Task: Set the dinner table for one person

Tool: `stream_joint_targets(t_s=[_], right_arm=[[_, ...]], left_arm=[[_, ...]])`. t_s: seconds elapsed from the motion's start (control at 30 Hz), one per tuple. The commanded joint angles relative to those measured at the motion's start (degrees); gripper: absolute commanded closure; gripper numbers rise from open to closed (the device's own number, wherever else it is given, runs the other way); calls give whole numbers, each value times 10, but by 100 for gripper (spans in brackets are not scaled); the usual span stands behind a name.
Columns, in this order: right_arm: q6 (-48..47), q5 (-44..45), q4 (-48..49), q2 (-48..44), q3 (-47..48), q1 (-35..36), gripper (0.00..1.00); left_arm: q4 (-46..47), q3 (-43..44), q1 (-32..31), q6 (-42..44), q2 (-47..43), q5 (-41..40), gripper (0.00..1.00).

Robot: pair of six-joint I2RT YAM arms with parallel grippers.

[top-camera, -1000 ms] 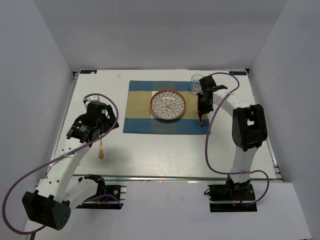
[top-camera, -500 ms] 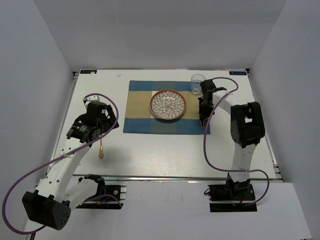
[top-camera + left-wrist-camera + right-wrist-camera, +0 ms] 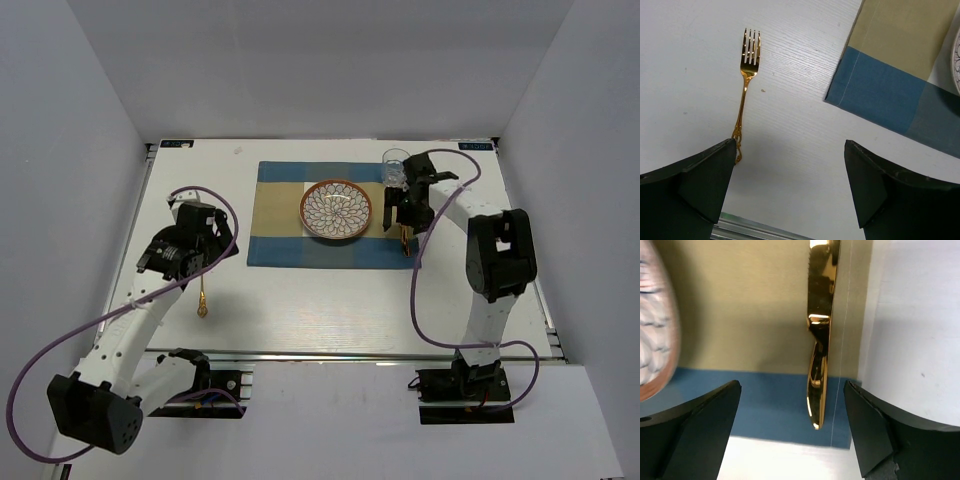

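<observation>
1. The dinner table [image 3: 320, 300] is being seen from above as a large white top filling the middle of the view, with a metal rail [image 3: 330, 355] running along its near edge.
2. A blue-and-tan placemat [image 3: 285, 215] is lying flat toward the far centre of the tabletop, and a patterned plate [image 3: 336, 210] with a brown rim is being carried on the middle of it.
3. A clear glass [image 3: 395, 168] is standing upright at the mat's far right corner.
4. A gold knife [image 3: 820, 340] is lying flat on the mat, along its right edge and between the plate and the edge stitching. It is being touched by nothing.
5. The right gripper [image 3: 792, 390] is being held above the knife with its fingers spread wide, one on each side and clear of the blade, so nothing is being grasped.
6. A gold fork [image 3: 746, 85] is lying on bare tabletop to the left of the mat, apart from it and nearer the front edge.
7. The left gripper [image 3: 790, 150] is being held over the bare tabletop between the fork and the mat's near left corner. Its jaws are released wide and nothing is being held.
</observation>
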Motion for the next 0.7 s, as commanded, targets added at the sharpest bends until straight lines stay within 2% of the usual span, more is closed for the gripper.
stream_joint_targets(t_s=[0.0, 0.1, 0.2, 0.33, 0.5, 0.67], right_arm=[[12, -12, 4, -91, 4, 1, 11], [18, -44, 27, -162, -36, 4, 11], [19, -114, 79, -229, -104, 9, 11], [23, -199, 131, -294, -185, 16, 11], [19, -245, 162, -363, -247, 22, 11], [14, -267, 163, -400, -253, 23, 11]], left_arm=[[-3, 6, 9, -21, 23, -21, 2], [-17, 10, 39, -46, 70, -18, 2], [-24, 20, 79, -66, 128, -3, 2], [-1, 20, 164, -63, 201, 71, 2], [5, 13, 202, -60, 276, 96, 2], [24, -19, 219, -95, 325, 144, 12]])
